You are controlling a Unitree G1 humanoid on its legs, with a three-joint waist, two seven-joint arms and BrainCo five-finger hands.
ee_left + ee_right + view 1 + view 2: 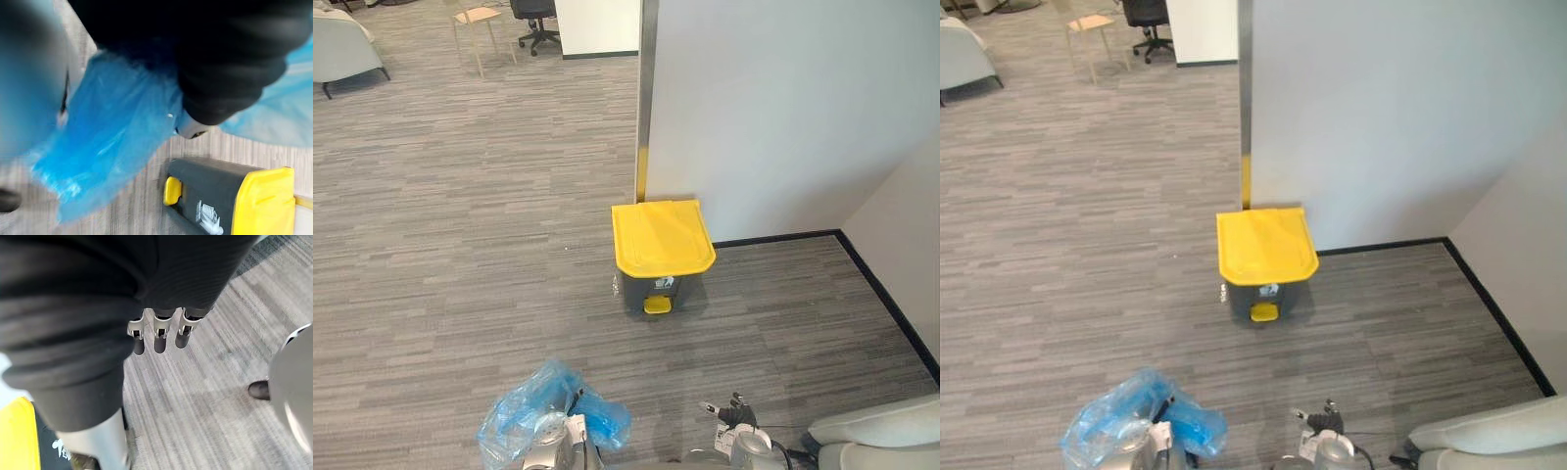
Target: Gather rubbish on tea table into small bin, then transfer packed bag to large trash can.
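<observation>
Bag (524,413) sat bunched at the left hand (215,98), grip buried in film, couldn't tell. Right hand (159,335) hung slack, empty. Bag looked light, soft, slippery; its gathered neck seemed the hold. Can (662,238) stood ahead, closed.

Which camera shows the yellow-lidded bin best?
The left eye view: the whole bin shows, lid shut, by the wall. The right eye view shows much the same; the left wrist view its side, the right wrist view a yellow corner.
</observation>
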